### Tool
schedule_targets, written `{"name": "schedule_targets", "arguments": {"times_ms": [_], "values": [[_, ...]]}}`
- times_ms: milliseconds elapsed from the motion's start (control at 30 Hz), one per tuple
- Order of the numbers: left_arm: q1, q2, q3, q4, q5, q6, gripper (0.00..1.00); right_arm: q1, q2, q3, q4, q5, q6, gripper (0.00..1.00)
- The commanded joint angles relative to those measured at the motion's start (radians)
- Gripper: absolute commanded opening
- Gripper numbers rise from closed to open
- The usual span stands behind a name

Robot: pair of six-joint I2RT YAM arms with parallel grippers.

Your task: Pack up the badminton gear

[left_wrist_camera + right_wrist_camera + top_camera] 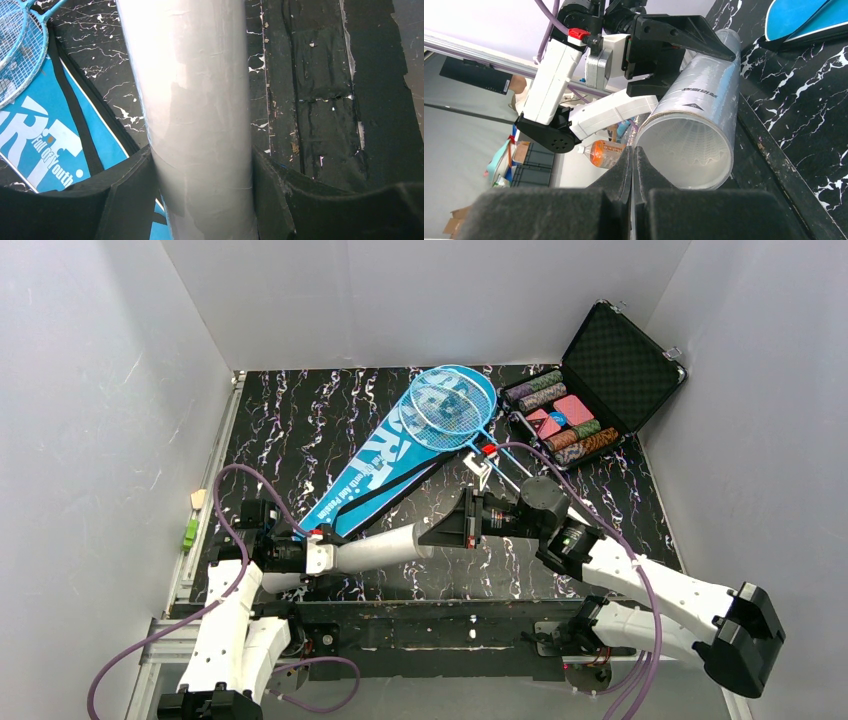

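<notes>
My left gripper (322,557) is shut on the long white tube (385,548), which lies level just above the table's front edge. In the left wrist view the tube (200,125) fills the gap between both black fingers (125,200). My right gripper (633,155) is shut with nothing in it, its tips just in front of the tube's open mouth (689,150). A white feather shuttlecock (696,142) sits inside the tube. Two light-blue rackets (455,405) lie on the blue bag (385,475) at mid-table.
An open black case of coloured chips (600,380) stands at the back right. A small green and tan object (191,525) rests on the left rail. White walls close in the marbled black table (300,420) on three sides.
</notes>
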Motion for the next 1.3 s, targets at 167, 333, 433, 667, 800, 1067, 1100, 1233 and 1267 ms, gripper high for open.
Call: {"name": "schedule_targets", "arguments": {"times_ms": [167,333,433,667,800,1067,1100,1233,1267], "values": [[-0.002,-0.013,0.04,-0.006,0.075,0.027,0.0,0.004,0.034,-0.034,0.133,-0.011,0.03,0.05],[-0.001,-0.012,0.04,-0.007,0.073,0.029,0.0,0.004,0.044,-0.054,0.198,-0.025,0.054,0.35],[-0.001,-0.01,0.042,-0.008,0.074,0.029,0.0,0.003,0.037,-0.066,0.199,-0.012,0.055,0.37],[-0.001,-0.009,0.044,-0.008,0.084,0.023,0.0,0.003,0.022,-0.127,0.288,0.01,0.103,0.34],[-0.001,-0.006,0.061,-0.002,0.11,-0.01,0.0,0.004,0.033,-0.17,0.371,0.018,0.145,0.29],[-0.002,-0.007,0.081,-0.015,0.133,-0.014,0.0,0.009,0.057,-0.144,0.343,0.026,0.134,0.18],[-0.002,-0.008,0.081,-0.019,0.133,-0.01,0.0,0.012,0.061,-0.131,0.321,0.029,0.125,0.17],[-0.003,-0.008,0.08,-0.039,0.129,0.014,0.0,0.029,0.09,-0.077,0.242,0.037,0.086,0.14],[-0.002,-0.007,0.08,-0.048,0.127,0.029,0.0,0.036,0.098,-0.061,0.21,0.044,0.074,0.13]]}}
